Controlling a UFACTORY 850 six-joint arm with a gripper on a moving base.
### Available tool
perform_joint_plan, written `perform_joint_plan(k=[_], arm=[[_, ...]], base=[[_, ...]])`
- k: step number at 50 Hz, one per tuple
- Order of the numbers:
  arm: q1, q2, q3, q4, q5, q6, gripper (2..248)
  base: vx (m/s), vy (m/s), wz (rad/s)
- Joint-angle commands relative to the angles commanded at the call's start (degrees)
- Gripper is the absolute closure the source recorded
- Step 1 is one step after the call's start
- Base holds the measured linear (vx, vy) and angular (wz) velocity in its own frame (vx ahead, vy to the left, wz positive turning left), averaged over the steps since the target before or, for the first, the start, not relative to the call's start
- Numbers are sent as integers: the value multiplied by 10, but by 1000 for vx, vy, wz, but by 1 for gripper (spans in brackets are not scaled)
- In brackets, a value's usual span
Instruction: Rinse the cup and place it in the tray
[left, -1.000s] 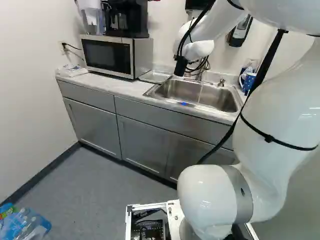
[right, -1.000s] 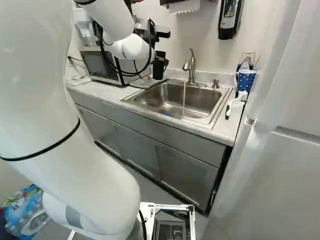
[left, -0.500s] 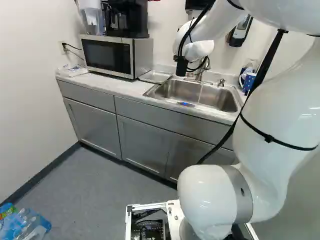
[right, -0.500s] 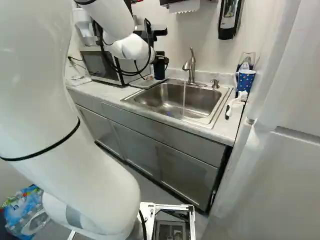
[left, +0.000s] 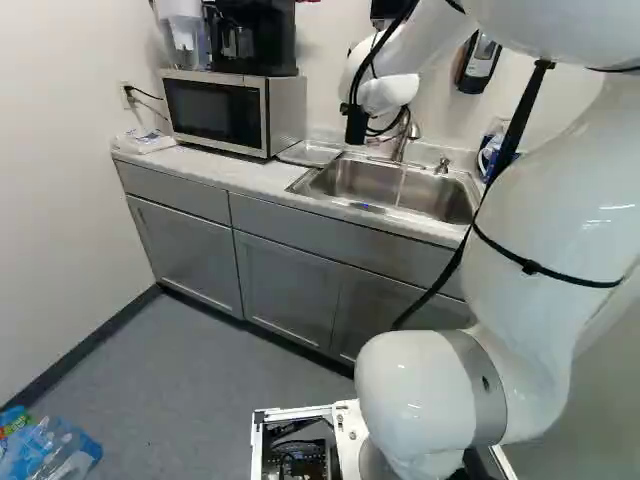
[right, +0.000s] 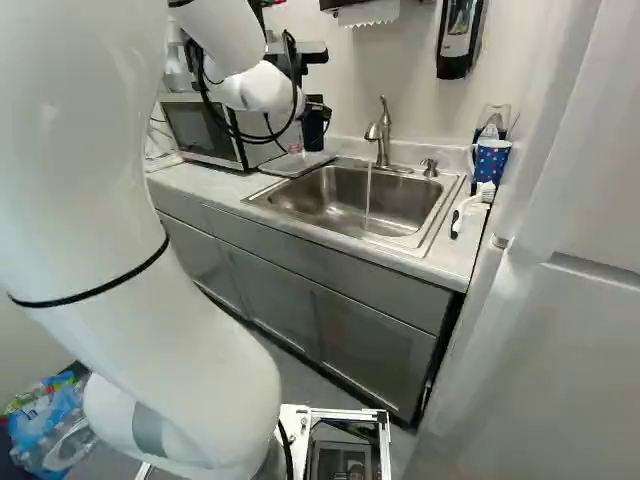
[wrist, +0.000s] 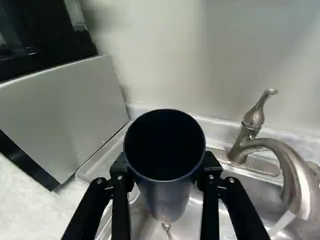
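In the right base view my gripper (right: 316, 104) is up behind the sink's left end, with the dark cup (right: 313, 134) hanging from it. The wrist view shows the gripper (wrist: 164, 172) shut on the upright dark blue cup (wrist: 166, 197), one finger on each side below the rim. The cup's mouth faces the camera and its inside looks dark. A thin shiny streak shows below its base. The metal tray (wrist: 107, 147) lies beside the sink, next to the cup; the height between them is unclear. It also shows as the tray (left: 310, 153) in the left base view.
Water runs from the faucet (right: 383, 135) into the sink (right: 345, 200). The microwave (left: 232, 112) stands left of the tray. Right of the sink are a dotted blue mug (right: 490, 160) and a white brush (right: 470, 207). A white cabinet side (right: 540, 280) rises at the far right.
The arm has swung a little to the left in both base views, carrying the cup with it away from the faucet toward the microwave side. The base has not moved.
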Motion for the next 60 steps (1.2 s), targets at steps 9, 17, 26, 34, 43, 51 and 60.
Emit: perform_joint_plan(k=[9, 17, 26, 34, 43, 51, 60], arm=[[13, -16, -19, 0, 0, 0, 124], [24, -31, -35, 0, 0, 0, 124], [37, -48, -53, 0, 0, 0, 124], [48, -63, -70, 0, 0, 0, 124], [56, -87, -96, 0, 0, 0, 124], [62, -111, -122, 0, 0, 0, 124], [68, -138, -153, 0, 0, 0, 124]], base=[[0, 0, 0], [0, 0, 0], [0, 0, 0], [0, 0, 0], [0, 0, 0], [0, 0, 0], [0, 0, 0]])
